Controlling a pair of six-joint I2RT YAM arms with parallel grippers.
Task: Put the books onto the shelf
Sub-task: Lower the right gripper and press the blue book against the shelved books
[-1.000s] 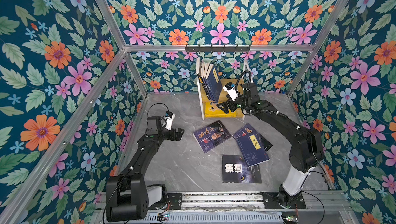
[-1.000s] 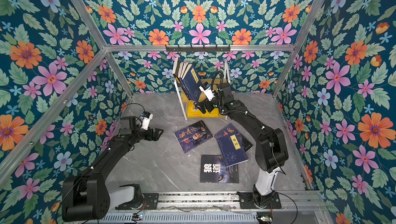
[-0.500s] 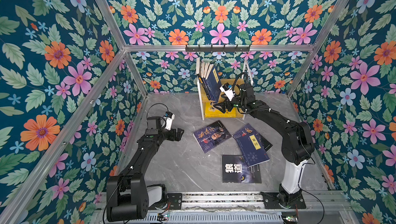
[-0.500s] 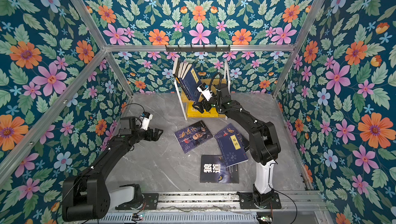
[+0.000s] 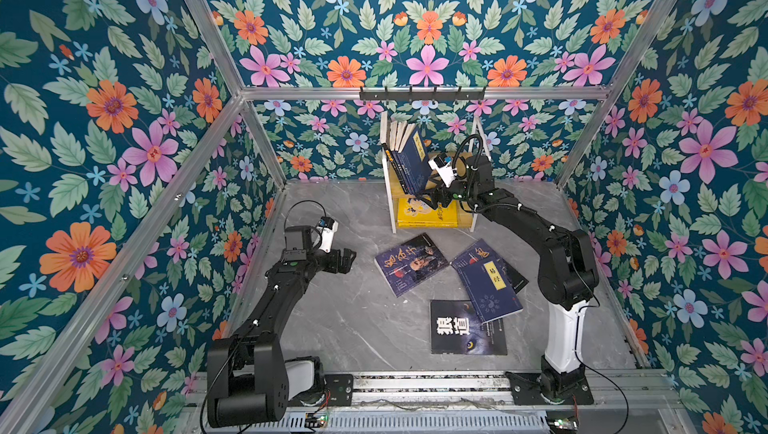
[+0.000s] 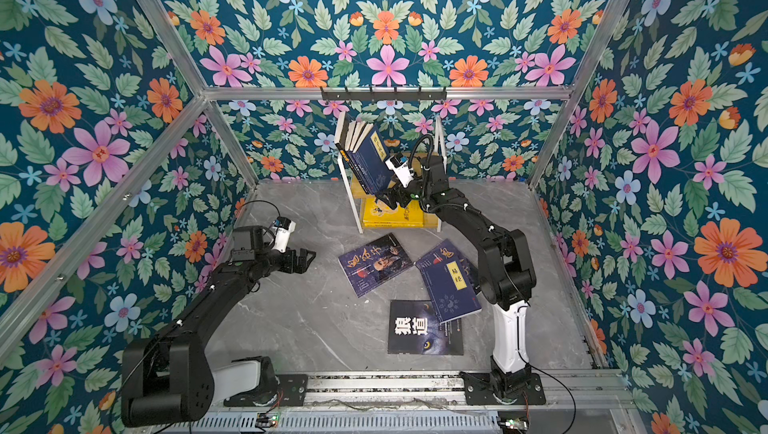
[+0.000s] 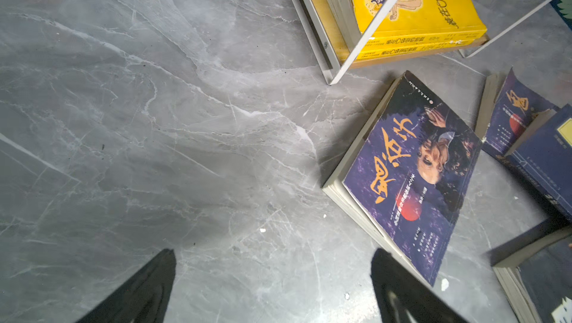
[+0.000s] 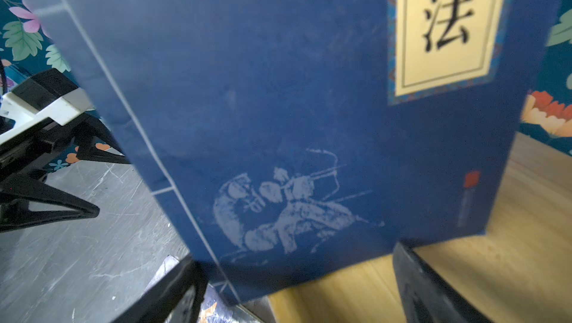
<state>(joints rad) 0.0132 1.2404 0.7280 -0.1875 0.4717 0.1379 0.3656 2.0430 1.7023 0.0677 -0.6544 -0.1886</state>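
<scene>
The shelf [image 5: 390, 207] stands at the far middle of the gray tabletop [image 5: 353, 328], close to the flowered back wall. On its upper board a row of navy books [image 5: 409, 162] leans to the left against the white frame. On the lower board a yellow book [image 5: 426, 215] with a cartoon boy lies flat on top of another with the same spine.

The right claw [image 5: 433, 199] reaches to the upper board from the right, at the lower edge of the row's front cover [image 8: 278, 120]. In the right wrist view its jaws stand wide, one on each side of that cover's lower corner, above the wooden board. Nothing is clamped between them, and I cannot tell whether a fingertip touches the cover.

The left claw [image 5: 347, 259] hovers over bare tabletop on the left, jaws wide and empty, near the portrait book [image 5: 411, 263] but apart from it.

That portrait book lies flat just in front of the shelf. To its right a labelled navy book [image 5: 490, 286] rests on another dark book [image 5: 471, 252], and its near corner overlaps the wolf-eye book [image 5: 461, 328], which lies nearest.
</scene>
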